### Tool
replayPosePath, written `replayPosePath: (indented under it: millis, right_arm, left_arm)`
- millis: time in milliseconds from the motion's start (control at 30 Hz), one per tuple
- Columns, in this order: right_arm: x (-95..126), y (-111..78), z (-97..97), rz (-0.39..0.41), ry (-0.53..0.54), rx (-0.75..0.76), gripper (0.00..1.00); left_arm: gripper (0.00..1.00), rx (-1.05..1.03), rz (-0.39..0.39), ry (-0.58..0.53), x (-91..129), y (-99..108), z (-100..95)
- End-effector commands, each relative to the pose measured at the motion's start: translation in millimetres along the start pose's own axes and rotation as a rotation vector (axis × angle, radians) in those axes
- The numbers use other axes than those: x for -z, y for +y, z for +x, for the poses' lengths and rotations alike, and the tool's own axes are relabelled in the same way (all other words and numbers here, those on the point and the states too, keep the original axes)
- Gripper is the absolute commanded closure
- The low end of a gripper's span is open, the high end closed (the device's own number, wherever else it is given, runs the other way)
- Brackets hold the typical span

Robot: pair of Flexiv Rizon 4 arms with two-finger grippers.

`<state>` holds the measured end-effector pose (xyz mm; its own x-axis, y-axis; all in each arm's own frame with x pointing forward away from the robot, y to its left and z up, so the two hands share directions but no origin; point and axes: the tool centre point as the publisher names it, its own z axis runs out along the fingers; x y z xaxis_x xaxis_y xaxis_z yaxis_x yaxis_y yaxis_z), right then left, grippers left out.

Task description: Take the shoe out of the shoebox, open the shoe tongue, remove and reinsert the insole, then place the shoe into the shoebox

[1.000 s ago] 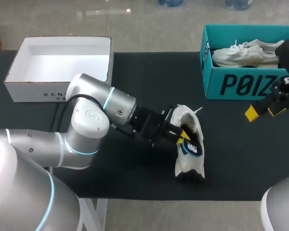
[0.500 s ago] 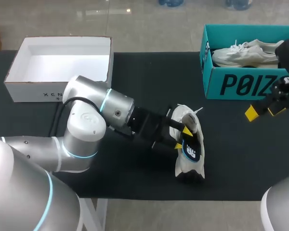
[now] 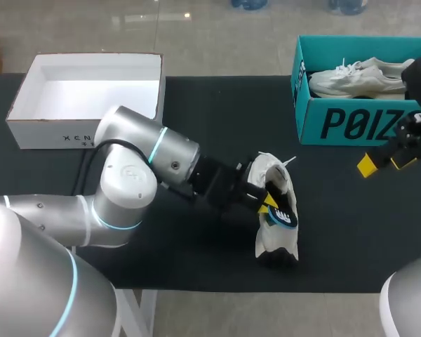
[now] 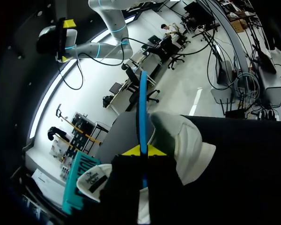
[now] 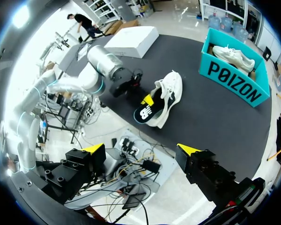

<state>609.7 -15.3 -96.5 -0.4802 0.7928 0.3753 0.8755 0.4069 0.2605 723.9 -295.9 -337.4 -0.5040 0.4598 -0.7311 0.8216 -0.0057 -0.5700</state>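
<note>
The white shoe (image 3: 272,242) lies on the black table (image 3: 196,105), a bit to the right of the middle, out of its box. The dark insole (image 3: 282,213) with the blue edge stands up out of the shoe. Its low end may be tucked inside the shoe, but that is hard to see.

The left gripper (image 3: 266,200) sits at 9 o'clock from the shoe. Its two yellow tips are pinched tight on the insole, one on each side.

The teal shoebox (image 3: 351,123) is at 1 o'clock from the shoe, with another white shoe (image 3: 358,77) in it. The right gripper (image 3: 384,161) hangs just below that box, at 2 o'clock from the shoe. Its fingers are spread wide and hold nothing.

A white box (image 3: 49,130) sits at 10 o'clock, well apart.
</note>
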Motion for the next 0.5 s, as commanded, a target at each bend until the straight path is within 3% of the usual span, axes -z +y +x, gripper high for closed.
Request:
replayPosePath:
  millis: [33,233,500]
  right_arm:
    - [0,4.6,0.0,0.010,0.000,-0.002,0.00]
    - [0,4.6,0.0,0.010,0.000,-0.002,0.00]
    - [0,4.6,0.0,0.010,0.000,-0.002,0.00]
  left_arm:
    - [1.00,-0.011,-0.025,0.037,-6,7,-5.6]
    - [1.00,-0.033,-0.071,0.054,-5,23,-6.2]
    - [1.00,-0.007,-0.061,0.068,-11,28,8.1]
